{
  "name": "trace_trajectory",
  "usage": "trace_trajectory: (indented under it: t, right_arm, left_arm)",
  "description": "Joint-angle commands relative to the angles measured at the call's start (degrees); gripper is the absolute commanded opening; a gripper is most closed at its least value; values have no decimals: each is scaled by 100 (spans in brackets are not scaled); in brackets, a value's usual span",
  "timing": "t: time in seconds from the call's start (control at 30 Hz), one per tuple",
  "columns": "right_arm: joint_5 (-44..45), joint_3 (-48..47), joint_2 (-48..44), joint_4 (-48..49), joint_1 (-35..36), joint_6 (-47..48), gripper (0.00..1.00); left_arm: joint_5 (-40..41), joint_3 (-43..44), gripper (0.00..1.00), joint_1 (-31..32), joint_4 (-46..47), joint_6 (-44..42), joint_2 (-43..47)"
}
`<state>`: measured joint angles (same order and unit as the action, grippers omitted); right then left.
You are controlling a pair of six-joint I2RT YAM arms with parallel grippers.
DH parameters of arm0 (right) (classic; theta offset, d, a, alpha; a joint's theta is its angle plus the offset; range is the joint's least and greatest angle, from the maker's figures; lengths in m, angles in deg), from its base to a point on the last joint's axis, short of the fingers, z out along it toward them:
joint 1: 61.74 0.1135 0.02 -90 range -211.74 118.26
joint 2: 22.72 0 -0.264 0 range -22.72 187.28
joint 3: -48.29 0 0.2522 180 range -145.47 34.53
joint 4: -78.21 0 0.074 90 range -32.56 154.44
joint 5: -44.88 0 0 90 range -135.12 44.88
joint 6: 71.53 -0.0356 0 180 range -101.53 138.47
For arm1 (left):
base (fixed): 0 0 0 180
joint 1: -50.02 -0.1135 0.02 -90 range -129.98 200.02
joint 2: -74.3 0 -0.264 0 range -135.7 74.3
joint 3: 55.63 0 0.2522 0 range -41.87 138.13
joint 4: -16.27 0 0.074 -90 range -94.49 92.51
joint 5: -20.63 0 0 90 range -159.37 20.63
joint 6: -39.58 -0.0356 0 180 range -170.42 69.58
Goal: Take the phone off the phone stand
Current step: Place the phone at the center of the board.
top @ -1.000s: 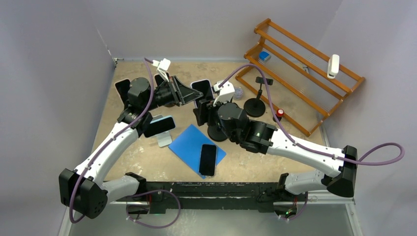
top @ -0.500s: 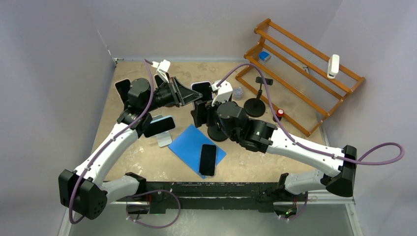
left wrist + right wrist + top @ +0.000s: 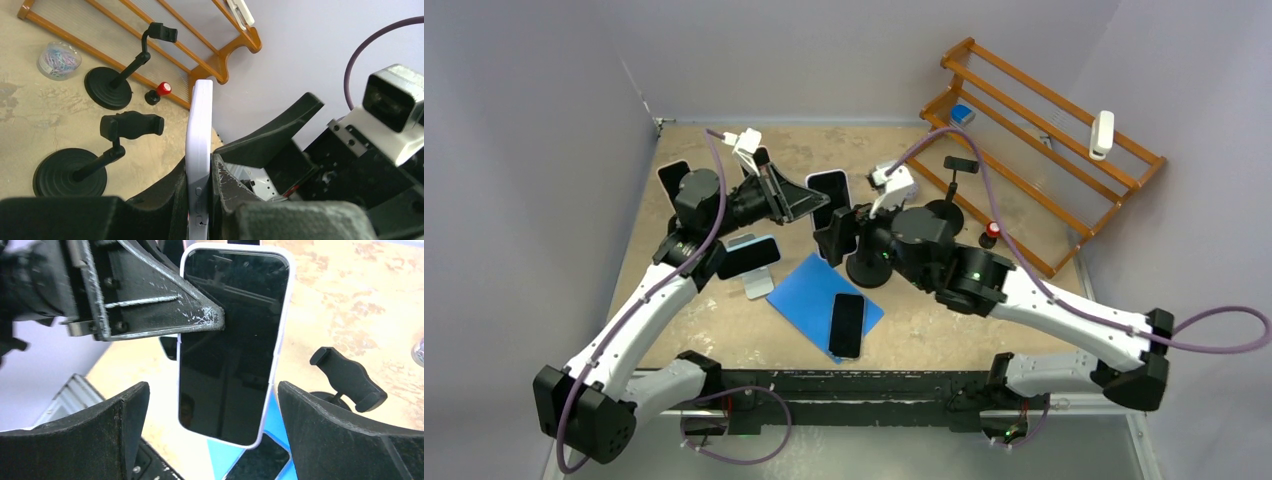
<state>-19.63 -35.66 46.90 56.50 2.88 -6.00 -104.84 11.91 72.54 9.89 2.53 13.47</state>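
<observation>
My left gripper [image 3: 816, 200] is shut on a phone in a white case [image 3: 829, 188] and holds it upright in the air, clear of the stand. In the left wrist view the phone [image 3: 199, 125] stands edge-on between the fingers of that gripper [image 3: 200, 167]. The black phone stand [image 3: 131, 125] with its round base [image 3: 70, 172] is below and left of it, its clamp empty. My right gripper [image 3: 212, 425] is open and empty, facing the phone's dark screen [image 3: 232, 340]; the stand's clamp [image 3: 350, 377] shows at the right.
A second black stand [image 3: 944, 210] stands behind. A blue mat [image 3: 804, 290] carries another phone [image 3: 846, 325]. One more phone rests on a white stand [image 3: 749, 255]. A wooden rack [image 3: 1044, 130] fills the back right; a jar of clips [image 3: 59, 59] and a red-capped item [image 3: 992, 230] stand near it.
My right arm has shifted to the right and its gripper has drawn back a little from the phone. My left gripper still holds the phone, slightly shifted.
</observation>
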Motion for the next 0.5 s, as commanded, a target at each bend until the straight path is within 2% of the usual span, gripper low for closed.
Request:
trace_trajectory:
  t: [0.0,0.17,0.33,0.47]
  right_arm:
    - [-575,138,-778,138,36,-22,99]
    - [-1379,918,-1571,818,37,81,98]
    - [-1901,1756,-2185,1582,40,-49,95]
    - [-2406,2223,-2356,2198,41,-136,89]
  left_arm:
    - [64,-27,0,6,333,111,481]
    - [-454,-275,0,6,493,170,789]
    - [-1393,-937,0,6,1544,520,1173]
    - [-1941,-1117,0,6,1946,525,1413]
